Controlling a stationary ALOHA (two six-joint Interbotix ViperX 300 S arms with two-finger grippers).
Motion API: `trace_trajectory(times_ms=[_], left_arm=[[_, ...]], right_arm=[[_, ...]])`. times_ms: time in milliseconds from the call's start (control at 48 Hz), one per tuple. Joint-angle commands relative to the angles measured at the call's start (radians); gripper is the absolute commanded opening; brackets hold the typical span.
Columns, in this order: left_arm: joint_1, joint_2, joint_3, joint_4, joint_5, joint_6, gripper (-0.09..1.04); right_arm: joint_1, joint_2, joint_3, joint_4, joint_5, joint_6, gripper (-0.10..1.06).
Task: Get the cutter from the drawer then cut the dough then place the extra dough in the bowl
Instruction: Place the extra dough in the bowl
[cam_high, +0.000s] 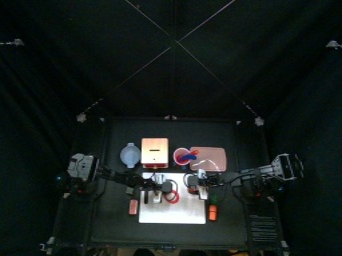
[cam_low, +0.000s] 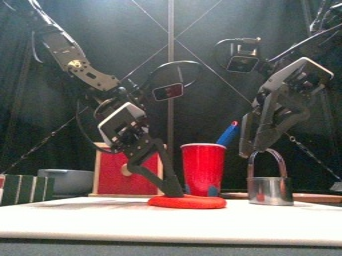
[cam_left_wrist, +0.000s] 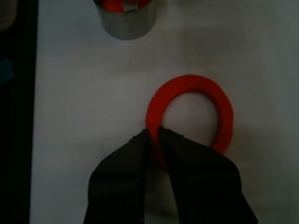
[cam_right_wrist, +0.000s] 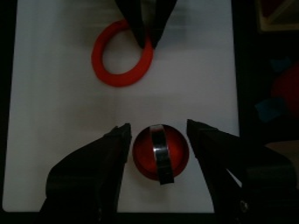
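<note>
Top view: a white cutting board (cam_high: 174, 212) is seen lower middle on the worktop. Front view: a flat red dough ring (cam_low: 187, 201) at bottom centre is pinched by the left gripper (cam_low: 171, 188). A round metal cutter (cam_low: 271, 188) is parked lower right. Left wrist view: the ring's rim is clamped. Right wrist view: the right gripper (cam_right_wrist: 160, 140) is spread around the cutter.

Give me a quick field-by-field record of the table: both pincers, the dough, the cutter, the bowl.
Left pincer: shut on the dough ring's rim
Right pincer: open, jaws either side of the cutter
Dough ring: flat on the white board
Cutter: upright on the board, red dough inside
Bowl: left of the wooden box
</note>
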Motion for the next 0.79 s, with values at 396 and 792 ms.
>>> trace_trajectory(times_ms=[396,792], left_arm=[[0.031,-0.284,0.034,0.071,-0.04,0.015,0.58],[0.221,-0.603,0.207,0.101,-0.034,0.017,0.59]], right_arm=[[-0.018,-0.011,-0.028,-0.002,-0.003,-0.002,0.88],[-0.055,-0.008,-0.104,-0.046,-0.092,-0.006,0.88]])
